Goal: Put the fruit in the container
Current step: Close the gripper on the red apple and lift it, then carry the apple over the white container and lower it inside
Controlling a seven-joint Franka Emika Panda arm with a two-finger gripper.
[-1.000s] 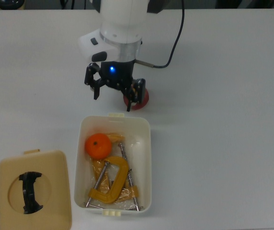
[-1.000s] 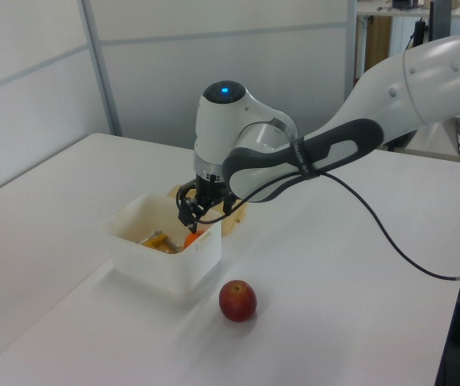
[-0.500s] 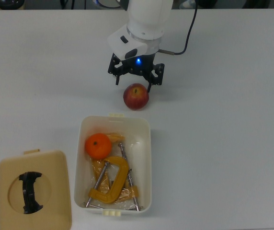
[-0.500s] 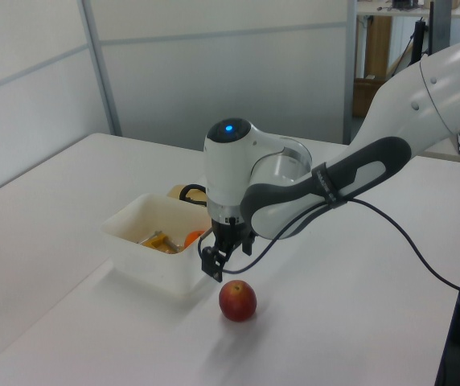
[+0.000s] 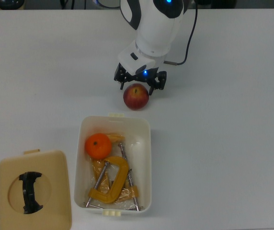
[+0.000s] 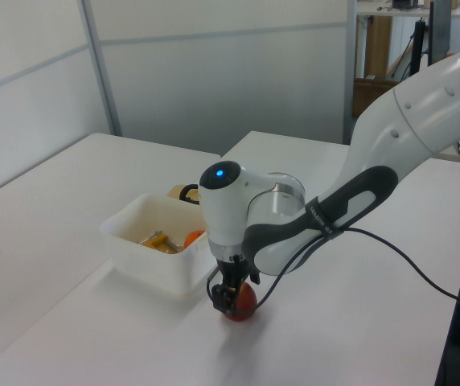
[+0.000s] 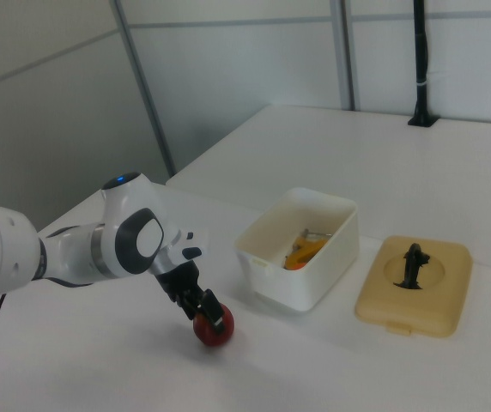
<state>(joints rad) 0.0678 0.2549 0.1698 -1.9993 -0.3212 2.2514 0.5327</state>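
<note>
The claw [image 5: 140, 84] is down at the apple [image 5: 136, 97], its fingers spread apart with one on each side of the fruit's upper part; whether they touch it cannot be told. The apple sits on the white counter [image 5: 223, 143], just outside the tub's [image 5: 148, 158] short end at the top view's top. The orange [image 5: 98, 146] lies inside the tub, at that same end, beside a yellow clamp [image 5: 113, 184]. A tan lid [image 5: 34, 191] lies flat on the counter to the top view's left of the tub.
</note>
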